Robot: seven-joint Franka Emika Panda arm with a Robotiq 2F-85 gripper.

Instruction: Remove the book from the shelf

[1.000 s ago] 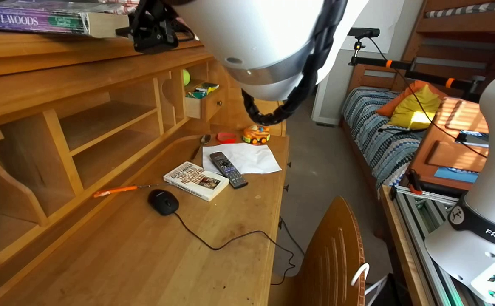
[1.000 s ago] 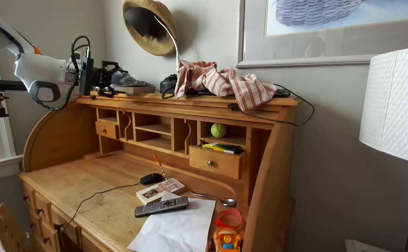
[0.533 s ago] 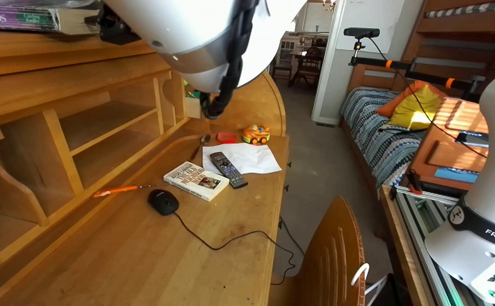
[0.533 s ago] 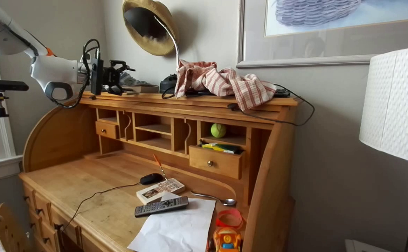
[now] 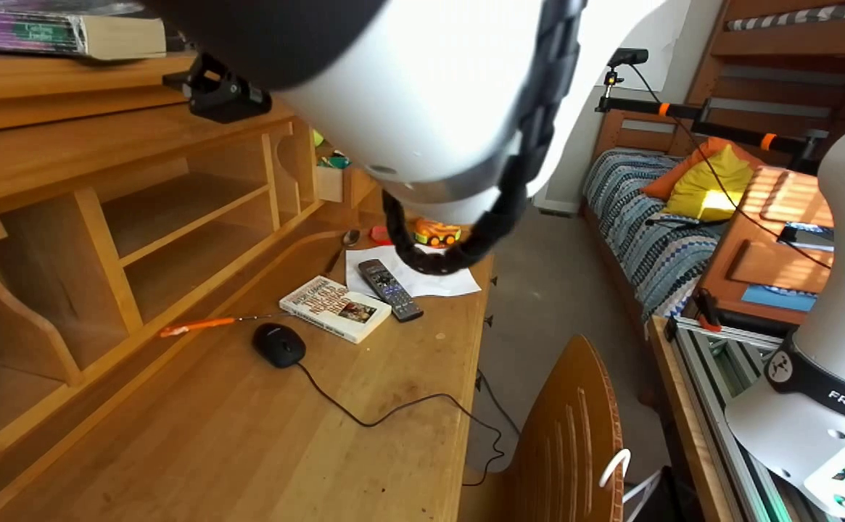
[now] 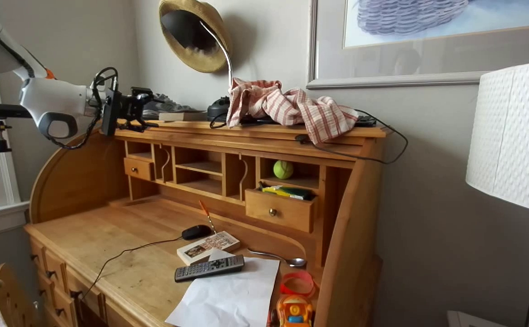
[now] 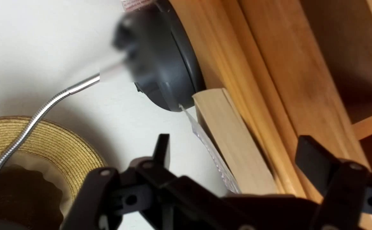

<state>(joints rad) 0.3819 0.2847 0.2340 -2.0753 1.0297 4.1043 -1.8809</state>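
Note:
The book (image 5: 27,32) has a purple spine and lies flat on top of the wooden shelf (image 5: 106,254) in an exterior view. Its pale page edge also shows in an exterior view (image 6: 182,116) and in the wrist view (image 7: 237,143). Clear plastic (image 7: 209,150) rests over it. The shelf, with its cubbyholes, also shows in an exterior view (image 6: 241,136). My gripper (image 7: 233,140) is wide open and empty. In the wrist view its fingers stand on either side of the book's edge, apart from it. It also shows in an exterior view (image 6: 153,112), by the shelf's top front edge.
A lamp base (image 7: 170,64), a straw hat (image 6: 216,41) and a checked cloth (image 6: 287,106) are near the shelf top. On the desk are a white paperback (image 5: 335,308), a mouse (image 5: 278,344), a remote (image 5: 389,290) and paper (image 6: 232,295). A chair (image 5: 567,435) stands in front.
The gripper moved toward the book, then drew back and tilted. The book has slid along the shelf top, toward the left in an exterior view, away from the gripper.

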